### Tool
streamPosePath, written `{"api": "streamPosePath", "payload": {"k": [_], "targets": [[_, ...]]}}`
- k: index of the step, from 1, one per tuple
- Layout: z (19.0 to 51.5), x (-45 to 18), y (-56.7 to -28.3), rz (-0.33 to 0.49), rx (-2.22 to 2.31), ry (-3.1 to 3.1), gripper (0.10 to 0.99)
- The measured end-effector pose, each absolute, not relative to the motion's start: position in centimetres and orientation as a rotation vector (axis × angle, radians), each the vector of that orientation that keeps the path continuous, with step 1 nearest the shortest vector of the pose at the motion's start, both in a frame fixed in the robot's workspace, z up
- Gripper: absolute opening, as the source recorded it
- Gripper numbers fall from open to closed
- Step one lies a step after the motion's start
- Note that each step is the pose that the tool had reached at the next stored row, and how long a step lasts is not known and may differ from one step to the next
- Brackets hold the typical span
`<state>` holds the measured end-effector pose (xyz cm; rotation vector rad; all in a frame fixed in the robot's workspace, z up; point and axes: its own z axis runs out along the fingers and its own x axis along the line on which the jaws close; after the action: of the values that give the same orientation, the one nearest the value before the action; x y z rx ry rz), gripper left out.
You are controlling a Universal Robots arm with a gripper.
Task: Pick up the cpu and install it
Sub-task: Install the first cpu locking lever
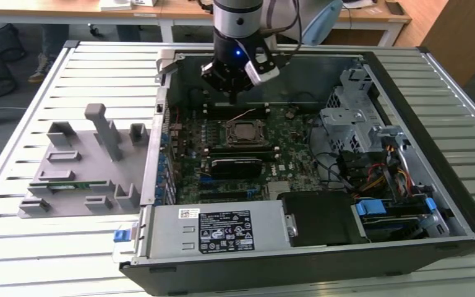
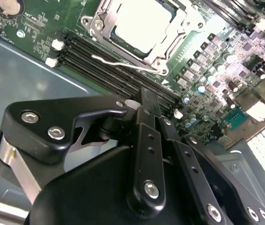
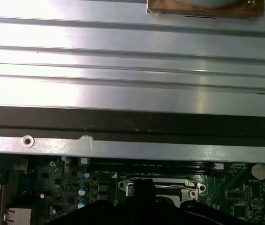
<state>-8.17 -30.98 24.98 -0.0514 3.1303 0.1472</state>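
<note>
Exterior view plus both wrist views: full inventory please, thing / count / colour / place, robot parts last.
computer case: 1, black, open on the slatted table, right of centre in the exterior view
motherboard: 1, green, on the case floor
cpu: 1, silver-white top, lying in the socket, bracket open
socket frame: 1, black with metal bracket, mid motherboard
memory slots: several, black, empty, beside the socket
power supply: 1, grey, labelled, front of the case
parts fixture: 1, grey, on the table at the exterior view's left
memory stick: 1, green, in the fixture
slatted table: 1, silver
arm: 1, silver and black, above the case's far wall
gripper: 1, black, above the motherboard behind the socket
</note>
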Motion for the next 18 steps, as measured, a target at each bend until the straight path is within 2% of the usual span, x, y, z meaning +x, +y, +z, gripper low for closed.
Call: {"api": "streamPosePath", "payload": {"k": [18], "targets": [[23.2,-6.1,-31.1,0.139,-0.051,3.131,0.106]]}}
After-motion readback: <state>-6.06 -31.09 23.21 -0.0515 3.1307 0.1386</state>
